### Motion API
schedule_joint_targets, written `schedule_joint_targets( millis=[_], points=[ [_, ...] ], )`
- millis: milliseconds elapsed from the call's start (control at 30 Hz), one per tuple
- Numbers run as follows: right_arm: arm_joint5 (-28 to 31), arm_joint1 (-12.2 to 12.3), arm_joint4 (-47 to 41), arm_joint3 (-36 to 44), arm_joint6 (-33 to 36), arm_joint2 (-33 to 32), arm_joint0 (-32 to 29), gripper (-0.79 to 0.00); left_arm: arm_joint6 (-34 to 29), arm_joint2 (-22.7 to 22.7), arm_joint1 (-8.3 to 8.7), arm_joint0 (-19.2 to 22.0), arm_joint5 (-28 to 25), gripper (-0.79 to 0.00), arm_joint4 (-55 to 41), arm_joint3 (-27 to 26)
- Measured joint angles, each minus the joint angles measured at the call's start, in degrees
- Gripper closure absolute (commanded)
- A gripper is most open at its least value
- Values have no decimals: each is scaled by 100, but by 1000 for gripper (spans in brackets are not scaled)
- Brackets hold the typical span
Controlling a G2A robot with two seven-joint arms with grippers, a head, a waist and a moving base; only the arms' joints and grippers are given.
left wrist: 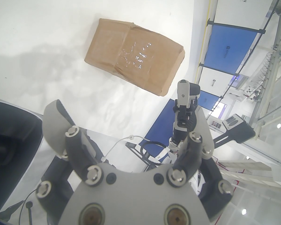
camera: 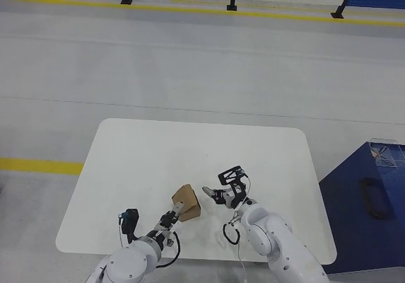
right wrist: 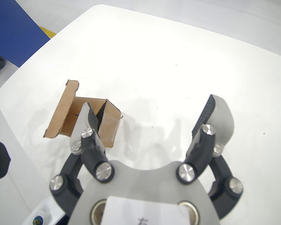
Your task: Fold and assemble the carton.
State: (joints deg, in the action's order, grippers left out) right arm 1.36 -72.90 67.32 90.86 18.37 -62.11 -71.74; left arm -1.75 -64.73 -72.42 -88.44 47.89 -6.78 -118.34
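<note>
Left gripper (left wrist: 126, 118) fingers spread wide, empty. Right gripper (right wrist: 149, 101) likewise wide, holding nothing. Carton (camera: 186, 201) lies on its side between them, near the table (camera: 188, 141) front edge. Its open, flapped end faces the right gripper, likely so that arm can fold the flaps.

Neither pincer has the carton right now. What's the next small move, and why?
Probably ease the open right pincer toward the brown cardboard carton and close on its upstanding flap. The carton lies loose on the white table, its open end facing that pincer, with the open left pincer holding nothing.
</note>
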Motion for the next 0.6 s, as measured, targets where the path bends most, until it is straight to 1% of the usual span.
schedule_joint_targets(
  millis=[67, 167, 233, 367, 433, 500, 600],
  points=[
    [29, 6, 43, 12, -7, 0, -19, -785, -19, 9, 2, 6, -18, -785, -13, -1],
    [82, 7, 99, 109, -103, -14, -95, -785, -451, -13, 70, 173, -360, -785, 214, 100],
    [94, 4, 54, 211, -187, -27, -153, -785, -904, -66, 138, 351, -511, -785, 674, 226],
    [42, -22, 70, 250, -247, 35, -153, -785, -1949, -59, 262, 890, -505, -785, 1405, 659],
    [-3, -50, 51, 176, -290, 113, -98, -785, -2417, -47, 308, 1132, -634, -767, 1671, 906],
    [-78, -87, 90, 47, -303, 229, -1, -785, -2665, -116, 328, 1289, -744, -720, 1710, 1118],
    [-161, -154, 137, -167, -315, 443, 161, -785, -2730, -170, 322, 1390, -871, -677, 1583, 1359]
  ],
)
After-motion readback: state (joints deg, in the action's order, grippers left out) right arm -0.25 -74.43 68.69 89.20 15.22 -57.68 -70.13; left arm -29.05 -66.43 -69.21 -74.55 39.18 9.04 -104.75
